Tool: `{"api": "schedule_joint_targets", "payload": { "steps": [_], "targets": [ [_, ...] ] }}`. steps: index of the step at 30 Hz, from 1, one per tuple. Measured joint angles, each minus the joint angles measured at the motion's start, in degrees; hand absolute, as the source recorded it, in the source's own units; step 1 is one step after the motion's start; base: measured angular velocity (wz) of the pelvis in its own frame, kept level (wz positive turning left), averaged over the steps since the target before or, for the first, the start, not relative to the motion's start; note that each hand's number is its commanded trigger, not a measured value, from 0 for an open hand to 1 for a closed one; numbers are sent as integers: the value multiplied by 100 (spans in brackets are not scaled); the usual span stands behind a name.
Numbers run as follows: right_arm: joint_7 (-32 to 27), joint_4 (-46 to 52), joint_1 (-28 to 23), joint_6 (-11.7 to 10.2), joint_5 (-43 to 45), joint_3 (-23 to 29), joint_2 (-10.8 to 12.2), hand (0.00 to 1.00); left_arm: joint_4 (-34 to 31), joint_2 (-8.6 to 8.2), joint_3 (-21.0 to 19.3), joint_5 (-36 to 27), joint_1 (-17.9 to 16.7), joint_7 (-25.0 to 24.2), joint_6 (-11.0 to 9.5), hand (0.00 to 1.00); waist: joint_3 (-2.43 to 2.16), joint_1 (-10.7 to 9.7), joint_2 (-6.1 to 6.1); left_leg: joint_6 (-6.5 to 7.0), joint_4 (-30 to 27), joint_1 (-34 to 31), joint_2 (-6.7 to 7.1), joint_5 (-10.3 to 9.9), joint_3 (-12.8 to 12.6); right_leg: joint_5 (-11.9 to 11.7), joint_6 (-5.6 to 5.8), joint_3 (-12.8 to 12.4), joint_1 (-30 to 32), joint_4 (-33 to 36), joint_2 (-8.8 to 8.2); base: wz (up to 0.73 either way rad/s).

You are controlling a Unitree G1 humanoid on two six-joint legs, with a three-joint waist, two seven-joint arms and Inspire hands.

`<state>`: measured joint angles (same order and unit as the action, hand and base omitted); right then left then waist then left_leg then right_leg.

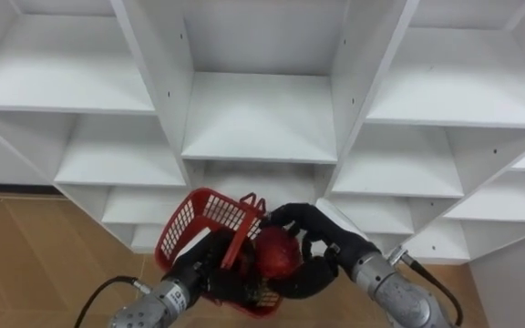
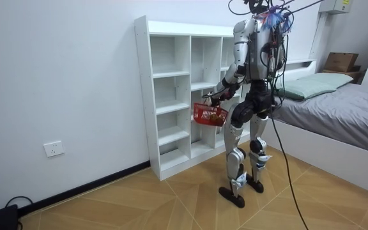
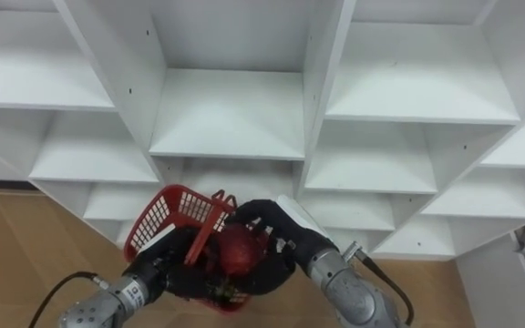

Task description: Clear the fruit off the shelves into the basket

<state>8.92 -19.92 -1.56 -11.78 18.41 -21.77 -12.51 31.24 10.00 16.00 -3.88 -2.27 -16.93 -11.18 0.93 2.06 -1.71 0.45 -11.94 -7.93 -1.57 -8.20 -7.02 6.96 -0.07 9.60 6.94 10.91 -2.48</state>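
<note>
Left eye view, lower centre: right hand [image 1: 324,239] curls round 1 round red fruit [image 1: 278,256] at the red plastic mesh basket [image 1: 197,214], which left hand [image 1: 204,271] grips, below white shelves [image 1: 261,118].

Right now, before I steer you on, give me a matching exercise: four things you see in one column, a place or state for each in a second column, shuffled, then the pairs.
Things:
1 basket
2 fruit
3 right hand
4 closet

Place or state:
A white, straight ahead of the robot
B curled round the fruit
C red mesh, at the left hand
D red, at the basket's opening

Pairs: 1-C, 2-D, 3-B, 4-A
</note>
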Motion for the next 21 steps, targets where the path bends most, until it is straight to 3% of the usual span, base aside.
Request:
{"api": "schedule_joint_targets", "payload": {
  "steps": [21],
  "targets": [
    [-10, -75, 2, 124, 65, -7, 120, 0, -200, -30, 109, -229, 34, -126, 1, 100, 10, -4, 29, 3, -57, -47, -1, -18, 23, 1, 2, -3, 10, -5, 6, 0]
  ]
}}
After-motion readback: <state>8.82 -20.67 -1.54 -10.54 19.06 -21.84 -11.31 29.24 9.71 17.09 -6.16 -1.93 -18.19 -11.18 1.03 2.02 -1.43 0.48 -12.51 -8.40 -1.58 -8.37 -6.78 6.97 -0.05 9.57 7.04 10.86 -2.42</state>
